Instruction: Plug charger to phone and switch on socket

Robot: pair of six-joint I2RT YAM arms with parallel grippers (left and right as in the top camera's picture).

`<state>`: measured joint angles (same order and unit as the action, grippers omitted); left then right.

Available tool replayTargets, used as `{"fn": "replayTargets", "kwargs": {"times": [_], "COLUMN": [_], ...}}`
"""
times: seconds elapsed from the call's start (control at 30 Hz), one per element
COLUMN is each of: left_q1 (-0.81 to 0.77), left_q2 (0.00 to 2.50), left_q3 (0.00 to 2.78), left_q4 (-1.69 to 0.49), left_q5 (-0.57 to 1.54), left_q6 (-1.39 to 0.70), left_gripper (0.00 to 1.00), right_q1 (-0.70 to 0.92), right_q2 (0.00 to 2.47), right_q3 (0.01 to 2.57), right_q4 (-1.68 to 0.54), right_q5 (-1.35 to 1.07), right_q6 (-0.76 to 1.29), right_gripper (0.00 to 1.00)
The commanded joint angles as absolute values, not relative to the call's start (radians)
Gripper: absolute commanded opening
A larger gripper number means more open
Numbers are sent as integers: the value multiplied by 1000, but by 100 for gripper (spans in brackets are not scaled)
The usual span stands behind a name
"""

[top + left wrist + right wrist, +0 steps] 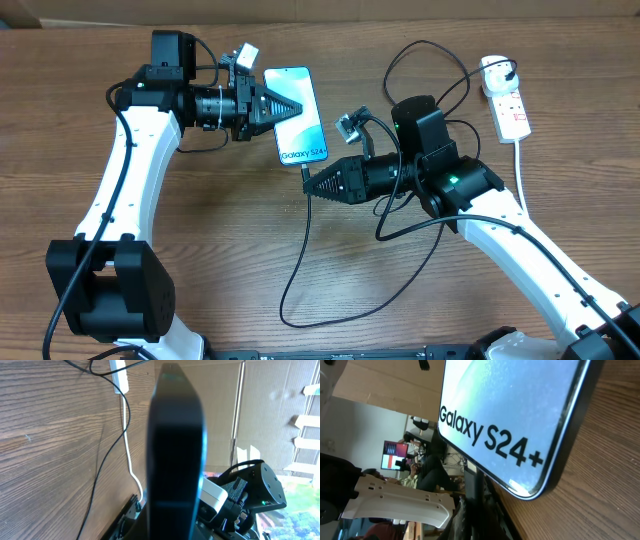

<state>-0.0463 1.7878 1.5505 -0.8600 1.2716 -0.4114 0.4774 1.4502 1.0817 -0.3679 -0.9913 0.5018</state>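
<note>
The phone (300, 135) has a black frame and a light blue screen reading "Galaxy S24+". My left gripper (293, 108) is shut on its left long edge and holds it off the table. In the left wrist view the phone (175, 445) shows edge-on as a dark slab. My right gripper (309, 185) is shut on the charger's connector end, right at the phone's bottom edge; I cannot tell whether the tip is seated. The thin black charger cable (298, 262) hangs down, loops and runs to a white plug (497, 69) in the white socket (510, 105). The screen shows large in the right wrist view (510, 405).
The socket's thick white cord (522, 170) runs toward the front along the right side, also visible in the left wrist view (128, 445). Loops of black cable lie around the right arm. The table is brown wood (220, 240). Cardboard stands behind.
</note>
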Motion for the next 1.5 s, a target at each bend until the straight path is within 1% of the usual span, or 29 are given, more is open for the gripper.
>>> {"fn": "replayTargets", "kwargs": {"times": [0.0,1.47], "left_q1": [-53,-38], "left_q2": [1791,1791], "left_q3": [1566,1566], "left_q4": [-856,-861], "left_q5": [1324,1301], "left_q6": [-389,-389], "left_gripper": [4,4], "right_q1": [469,469], "right_q2": [1438,1438], "right_q3": [1108,1108], "right_q4": [-361,-361], "right_q5": [-988,-962], "right_q6": [505,497], "right_gripper": [4,4]}}
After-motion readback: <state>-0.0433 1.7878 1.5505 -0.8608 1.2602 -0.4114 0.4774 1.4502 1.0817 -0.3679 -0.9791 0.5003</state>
